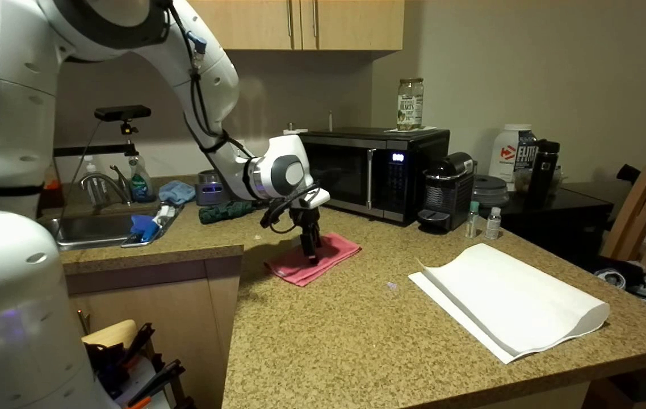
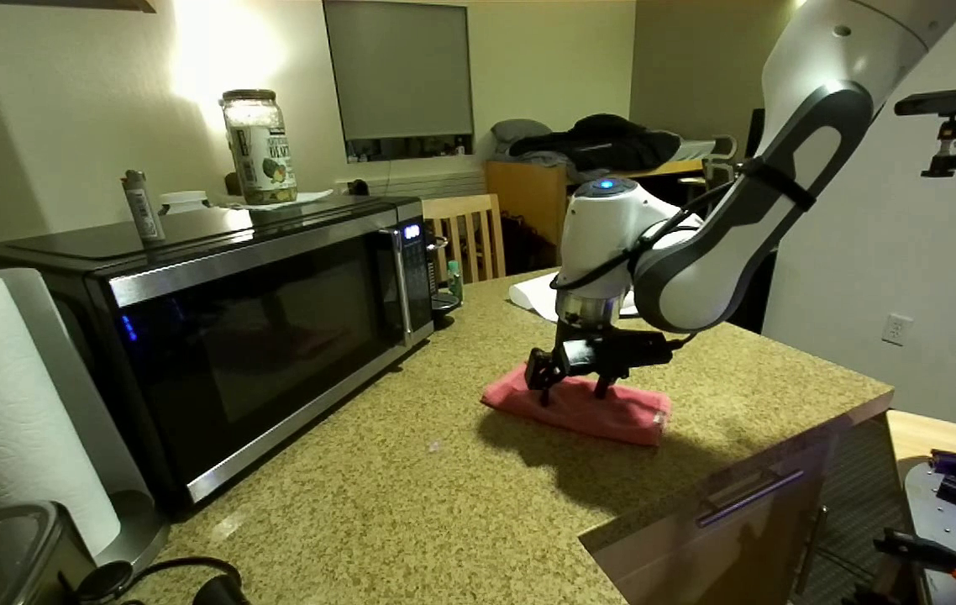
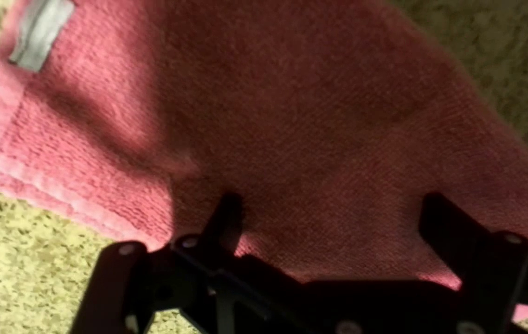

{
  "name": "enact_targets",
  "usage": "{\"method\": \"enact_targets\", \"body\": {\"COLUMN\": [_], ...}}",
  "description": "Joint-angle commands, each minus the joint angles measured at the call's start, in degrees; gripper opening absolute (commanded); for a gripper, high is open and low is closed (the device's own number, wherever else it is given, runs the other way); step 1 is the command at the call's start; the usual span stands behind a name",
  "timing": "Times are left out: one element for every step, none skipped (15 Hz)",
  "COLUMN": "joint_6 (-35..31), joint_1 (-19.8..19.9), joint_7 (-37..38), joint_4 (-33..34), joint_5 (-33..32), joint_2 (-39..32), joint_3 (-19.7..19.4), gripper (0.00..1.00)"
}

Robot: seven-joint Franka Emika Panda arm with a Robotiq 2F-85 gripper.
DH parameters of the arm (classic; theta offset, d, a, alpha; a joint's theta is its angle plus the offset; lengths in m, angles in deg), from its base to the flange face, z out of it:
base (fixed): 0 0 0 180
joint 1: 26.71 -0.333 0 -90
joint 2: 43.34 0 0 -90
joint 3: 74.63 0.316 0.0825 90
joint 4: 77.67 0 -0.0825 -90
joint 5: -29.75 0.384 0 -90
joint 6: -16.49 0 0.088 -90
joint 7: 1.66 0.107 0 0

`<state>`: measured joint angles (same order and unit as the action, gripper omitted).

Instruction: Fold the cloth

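Note:
The pink cloth [image 1: 337, 250] lies on the speckled counter [image 1: 323, 341] as a flat strip. It also shows in an exterior view [image 2: 625, 413] and fills most of the wrist view [image 3: 292, 93]. A light grey tag [image 3: 43, 35] sits near its edge at the upper left. The left hem looks layered, with a shallow crease beside it. My gripper [image 3: 332, 204] points down over the cloth with its fingers wide apart and only flat cloth between them. In both exterior views the fingertips [image 2: 574, 398] are at or just above the cloth; I cannot tell if they touch it.
A black microwave [image 2: 276, 336] stands behind the cloth. A curled white paper sheet [image 1: 516, 295], a coffee machine [image 1: 448, 193] and two small bottles [image 1: 492, 223] are farther along the counter. The sink [image 1: 93, 230] and a dark green cloth [image 1: 226, 212] are nearby.

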<state>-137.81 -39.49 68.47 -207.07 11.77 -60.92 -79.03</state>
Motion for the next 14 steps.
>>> {"method": "enact_targets", "body": {"joint_6": [-4.4, -5.6, -7.1, -8.0, -8.9, -9.4, -10.1, -10.6, -11.3, -11.7, -12.1, -12.3, -12.1, -11.5], "joint_1": [1.2, 1.4, 1.9, 2.3, 2.7, 2.8, 3.4, 3.7, 4.5, 6.9, 7.4, 10.7, 12.7, 15.0], "joint_7": [-8.3, -10.7, -14.1, -17.5, -21.1, -24.0, -27.3, -30.4, -34.1, -37.3, -41.6, -45.1, -49.2, -53.0], "joint_4": [-3.6, -4.1, -4.5, -4.7, -5.0, -5.1, -5.4, -5.5, -5.8, -6.1, -6.3, -6.4, -6.5, -6.4], "joint_5": [-1.9, -1.5, -1.0, -0.8, -0.4, -0.1, 0.7, 1.4, 2.6, 2.8, 4.9, 5.3, 6.6, 7.6], "joint_2": [1.0, 1.2, 1.4, 1.3, 1.3, 1.3, 1.5, 1.5, 1.6, 1.6, 1.7, 1.7, 1.7, 1.8], "joint_3": [-0.1, 0.2, 0.5, 0.6, 0.7, 0.5, 0.8, 0.9, 1.6, 4.1, 4.7, 7.9, 9.9, 12.1], "gripper": [1.0, 1.0, 1.0, 1.0, 1.0, 1.0, 1.0, 1.0, 1.0, 1.0, 1.0, 1.0, 1.0, 1.0]}}
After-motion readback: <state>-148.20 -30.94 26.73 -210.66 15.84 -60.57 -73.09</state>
